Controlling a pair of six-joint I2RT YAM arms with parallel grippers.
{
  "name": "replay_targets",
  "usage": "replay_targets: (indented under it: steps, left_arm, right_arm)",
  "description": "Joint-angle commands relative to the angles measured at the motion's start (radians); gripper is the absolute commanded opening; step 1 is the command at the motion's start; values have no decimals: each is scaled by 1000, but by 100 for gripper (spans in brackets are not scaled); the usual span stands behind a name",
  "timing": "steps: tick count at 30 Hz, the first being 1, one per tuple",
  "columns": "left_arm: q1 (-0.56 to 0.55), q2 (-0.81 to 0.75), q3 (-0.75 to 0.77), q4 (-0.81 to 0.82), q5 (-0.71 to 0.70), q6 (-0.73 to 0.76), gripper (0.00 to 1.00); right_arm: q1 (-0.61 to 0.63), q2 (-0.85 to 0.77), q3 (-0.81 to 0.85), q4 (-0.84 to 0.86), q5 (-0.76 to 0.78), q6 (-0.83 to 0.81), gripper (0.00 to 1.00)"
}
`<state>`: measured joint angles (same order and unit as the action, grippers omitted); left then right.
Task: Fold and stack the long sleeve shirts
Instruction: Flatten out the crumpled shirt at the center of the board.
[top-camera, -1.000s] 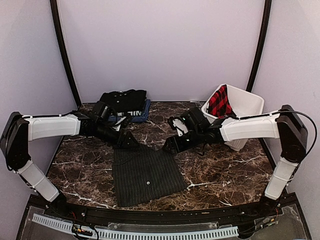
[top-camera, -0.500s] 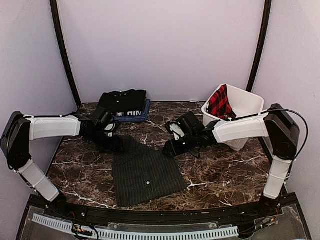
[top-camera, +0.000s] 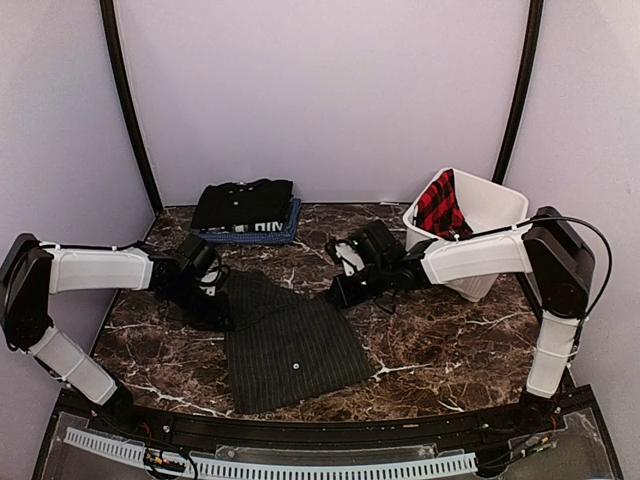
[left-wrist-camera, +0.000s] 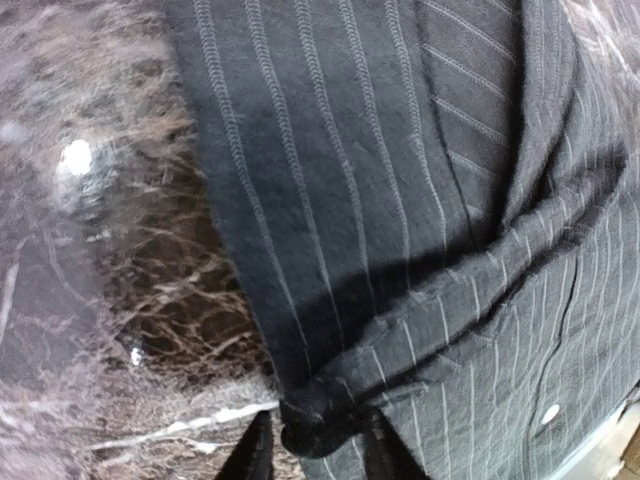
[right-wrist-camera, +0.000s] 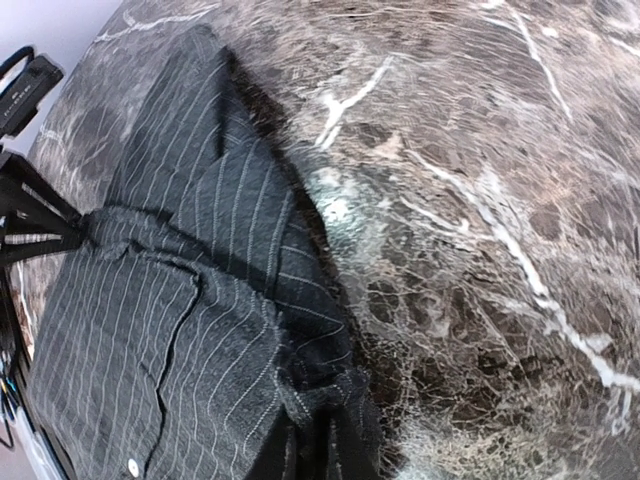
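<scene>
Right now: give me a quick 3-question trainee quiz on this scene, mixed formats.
1. True or false: at the back left, the black shirt lies on top of the blue shirt.
2. Multiple choice: what shows inside the white basket? A) red plaid cloth B) a striped towel C) nothing
3. Short answer: the left pincer and the right pincer each pinch a far corner of which garment?

Key: 1 true; 2 A; 3 the pinstriped shirt.
</scene>
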<state>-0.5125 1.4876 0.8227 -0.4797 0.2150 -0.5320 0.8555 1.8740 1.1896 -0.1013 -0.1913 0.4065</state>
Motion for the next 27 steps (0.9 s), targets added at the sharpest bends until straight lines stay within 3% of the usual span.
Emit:
replay_targets:
  steps: [1,4,10,16,22,27]
  left_arm:
    - [3,-58,-36,28,76,-25,11]
    - [-2,-96,-42,40,104,-20,1]
    - [-25,-180,-39,61,191,11,0]
    - [-127,-275,-30,164,533,62,0]
    - [-252,-339,-130,214,706,58,0]
    - [-328,-377,-229,252,732,1,0]
  right_arm:
    - [-1,-31,-21,59,-31,4,0]
    - [1,-64,-41,68,-41,2,0]
    - [19,-166,-73,67,-69,-8,0]
    - [60,-337,-133,12,-128,-58,0]
    - [161,-561,-313,-66,-173,-69,0]
    - [257,-690,-527,-62,-182,46,0]
